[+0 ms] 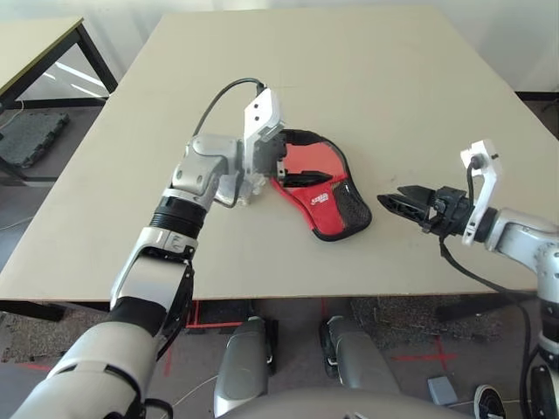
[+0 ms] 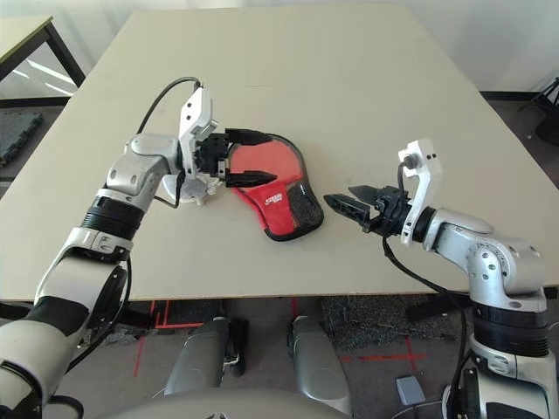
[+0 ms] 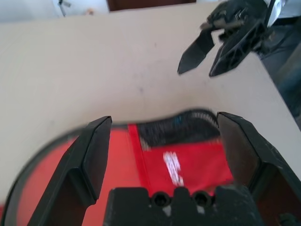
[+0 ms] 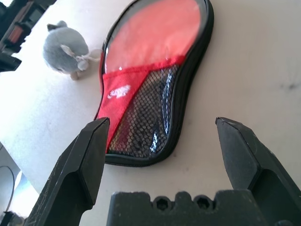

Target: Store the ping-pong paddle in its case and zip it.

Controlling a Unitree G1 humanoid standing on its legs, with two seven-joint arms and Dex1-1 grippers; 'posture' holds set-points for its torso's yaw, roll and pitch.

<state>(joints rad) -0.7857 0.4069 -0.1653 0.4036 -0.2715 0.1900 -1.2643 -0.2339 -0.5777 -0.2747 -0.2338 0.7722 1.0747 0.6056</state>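
Closest to you, your right gripper (image 2: 342,201) sits low over the near edge of the pale wooden table (image 1: 376,78), its two black fingers spread wide and holding nothing, aimed across at the narrow end of the case. Your left gripper (image 2: 251,157) hovers over the round end, fingers just as wide apart and empty, one over the far rim and one over the red face.

Between them lies the flat paddle-shaped fabric case (image 4: 155,70), red side up, with its black mesh pocket (image 4: 143,120), white logo (image 4: 117,91) and black zipper rim, flat on the table. A small grey-white plush toy (image 4: 66,47) sits just beside the round end, behind your left hand. The ping-pong paddle itself I can't pick out; whether it's already inside the case, I cannot tell. The zipper rim looks closed along the near side in the right wrist view, but the rest is hard to read.

By my read, you're at the approach: both hands closing in on the case, no contact yet. Next you need one hand to pin or pinch the case steady, and the other to find the zipper pull. That's a small target, so line up carefully before you close.
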